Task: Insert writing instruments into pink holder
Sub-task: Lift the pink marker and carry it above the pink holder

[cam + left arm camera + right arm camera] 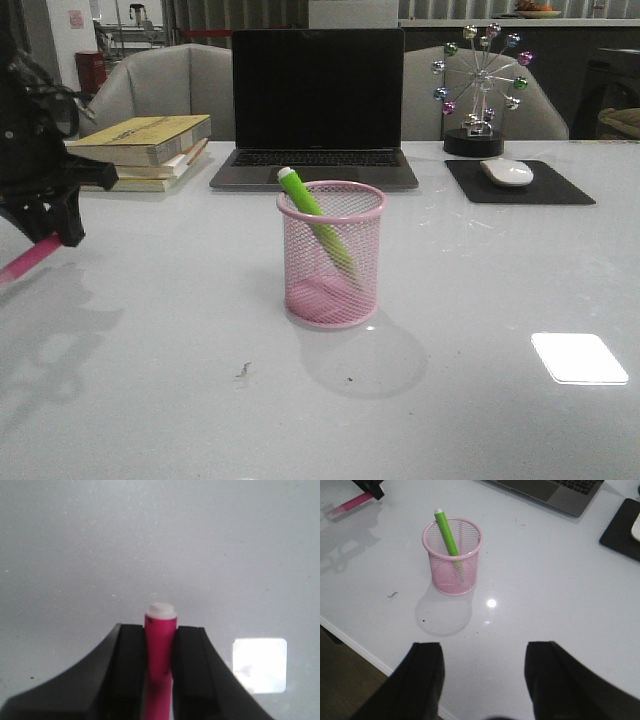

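Observation:
The pink mesh holder (331, 255) stands upright mid-table, and the green marker (312, 205) leans inside it with its pale end above the rim. At the far left, above the table, my left gripper (58, 232) is shut on the magenta marker (25, 263). In the left wrist view that marker (160, 645) sits clamped between the fingers, its whitish end poking past the left gripper (161, 630). My right gripper (485, 655) is open and empty near the table's front edge, well short of the holder (452, 560) with its green marker (446, 530). The magenta marker (352, 502) shows far off.
An open laptop (318, 100) stands behind the holder. A stack of books (145, 145) lies at the back left. A mouse (507, 172) on a black pad (545, 188) and a ferris-wheel ornament (480, 85) are at the back right. The table's front edge (360, 647) runs near my right gripper.

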Controlling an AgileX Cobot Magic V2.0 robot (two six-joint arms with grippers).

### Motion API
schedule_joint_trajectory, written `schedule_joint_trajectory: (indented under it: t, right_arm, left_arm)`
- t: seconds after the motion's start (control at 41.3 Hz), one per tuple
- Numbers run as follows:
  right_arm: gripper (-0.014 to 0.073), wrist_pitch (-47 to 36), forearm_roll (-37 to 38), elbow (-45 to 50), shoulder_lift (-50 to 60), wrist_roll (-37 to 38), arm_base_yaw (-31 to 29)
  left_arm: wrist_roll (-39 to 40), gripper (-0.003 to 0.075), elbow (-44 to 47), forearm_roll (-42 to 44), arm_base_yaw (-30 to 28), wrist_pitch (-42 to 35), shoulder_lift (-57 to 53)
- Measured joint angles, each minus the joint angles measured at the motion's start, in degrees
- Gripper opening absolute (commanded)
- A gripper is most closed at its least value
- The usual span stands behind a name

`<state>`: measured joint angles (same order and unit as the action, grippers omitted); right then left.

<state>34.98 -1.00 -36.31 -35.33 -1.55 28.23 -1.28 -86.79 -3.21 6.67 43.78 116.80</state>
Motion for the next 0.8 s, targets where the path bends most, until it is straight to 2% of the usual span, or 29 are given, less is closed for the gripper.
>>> schedule_joint_trajectory:
  t: [0.145,0.339,0.411,0.629,0.678,0.799]
  right_arm:
    - [0.0477,0.0,0.0,0.0,0.0,0.0,0.0]
    - [0.0477,0.0,0.0,0.0,0.0,0.0,0.0]
    - [0.0477,0.0,0.0,0.0,0.0,0.0,0.0]
    - [0.0477,0.0,0.0,0.0,0.0,0.0,0.0]
    - [0.0477,0.0,0.0,0.0,0.0,0.0,0.0]
    - [0.0477,0.0,0.0,0.0,0.0,0.0,0.0]
  left_arm:
    - [-0.3,0.0091,8.2,-0.6,1.0,-8.5,-9.7]
    - [-0.5,0.0091,23.2,-0.8,5.2,-26.3,-24.0]
    - [-0.5,0.0091,29.0,-0.8,7.4,-34.2,-28.7]
    - [-0.5,0.0091,46.9,-0.9,17.0,-65.9,-38.2]
    - [-0.3,0.0091,49.5,-1.0,19.7,-73.3,-38.6]
    - [-0.1,0.0091,52.0,-1.0,26.8,-84.4,-37.1]
